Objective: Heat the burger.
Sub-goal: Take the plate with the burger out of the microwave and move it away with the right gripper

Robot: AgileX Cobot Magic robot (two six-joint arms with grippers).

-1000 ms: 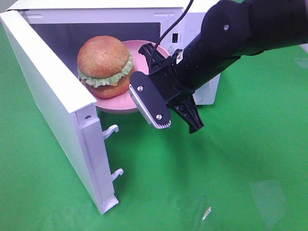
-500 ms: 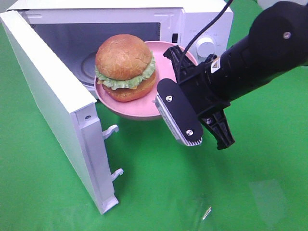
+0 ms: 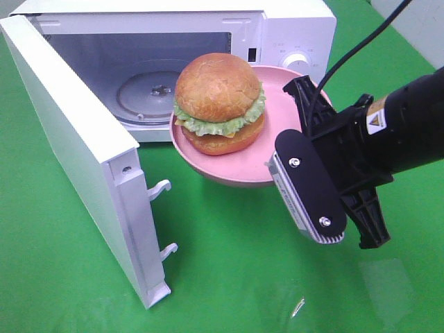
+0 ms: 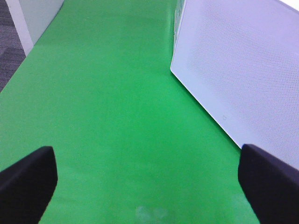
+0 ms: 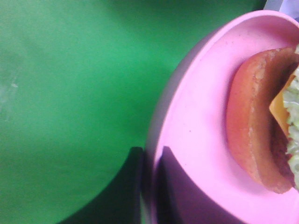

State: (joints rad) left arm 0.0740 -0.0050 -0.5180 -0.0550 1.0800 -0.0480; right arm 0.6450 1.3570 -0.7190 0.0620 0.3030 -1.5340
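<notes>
Now burger (image 3: 219, 103) just beside right gripper (image 3: 295, 149)

Burger (image 3: 219, 104), glossy brown bun, lettuce frill, upright on pink plate (image 3: 277, 149), outside microwave (image 3: 284, 28) front

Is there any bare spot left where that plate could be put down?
Yes: green cloth is bare in front of the microwave, right of its open door, and the turntable inside is bare. It is crowded where the right hand holds the plate and burger.

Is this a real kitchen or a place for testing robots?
Probably a robot test bench, not a kitchen. A white microwave sits on a plain green cloth, and a black robot arm holds a burger on a pink plate.
</notes>
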